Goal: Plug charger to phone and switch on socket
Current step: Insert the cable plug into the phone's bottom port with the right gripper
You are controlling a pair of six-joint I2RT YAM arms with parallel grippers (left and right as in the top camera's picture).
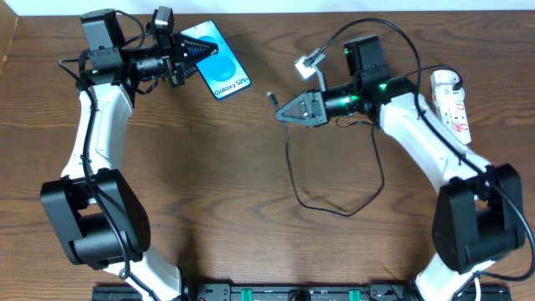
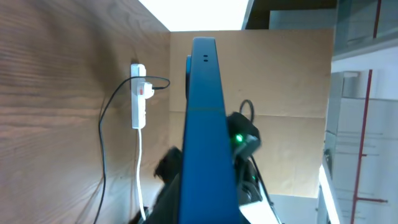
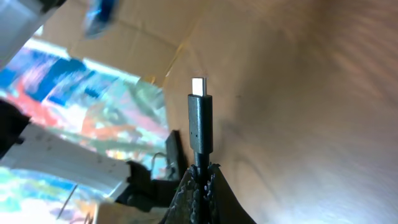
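Left arm (image 1: 92, 125) reaches up the left side of the counter (image 1: 209, 184), wrist turned inward toward centre. The left jaws are clamped on one long side of the phone (image 1: 221, 67), which sits at the far centre-left, screen up and angled diagonally. In the left wrist view it shows edge-on, clear of the wood. Right arm (image 1: 418, 134) bends in from the right with its wrist pointing left toward the phone. The right jaws are closed tight on the charger (image 1: 288, 159) just behind its plug (image 3: 200, 118), whose tip sticks out free beyond them. Plug and phone are well apart. The cable drops in a slack loop on the counter and runs back to the socket (image 1: 452, 104), which lies at the far right edge beside the right arm.
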